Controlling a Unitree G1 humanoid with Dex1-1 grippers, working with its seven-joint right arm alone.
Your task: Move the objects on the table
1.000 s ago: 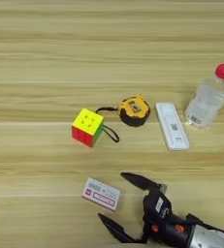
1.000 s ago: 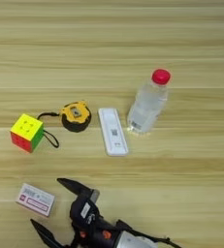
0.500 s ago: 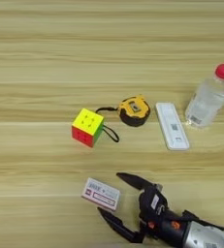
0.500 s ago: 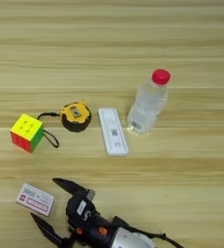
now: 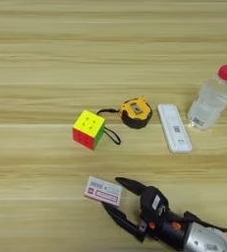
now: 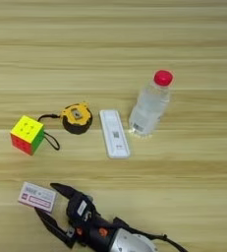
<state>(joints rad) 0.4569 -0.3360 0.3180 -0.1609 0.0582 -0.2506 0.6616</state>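
The gripper is reaching in from the bottom right, its two black fingers about half open and holding nothing. The upper finger is pointing at the right end of the box, its tip just at that edge (whether it is actually touching cannot be told). The lower finger is lying below the box, close to its near edge. The silver forearm is trailing off toward the bottom right corner.

The box is lying flat on the table, slightly tilted, near the front. Farther back, the cube is sitting with its yellow face up. Just right of it, the tape is lying with its black strap looping toward the cube. The device is lying flat to the right of the tape, and the bottle is standing upright just beyond it, red cap on.
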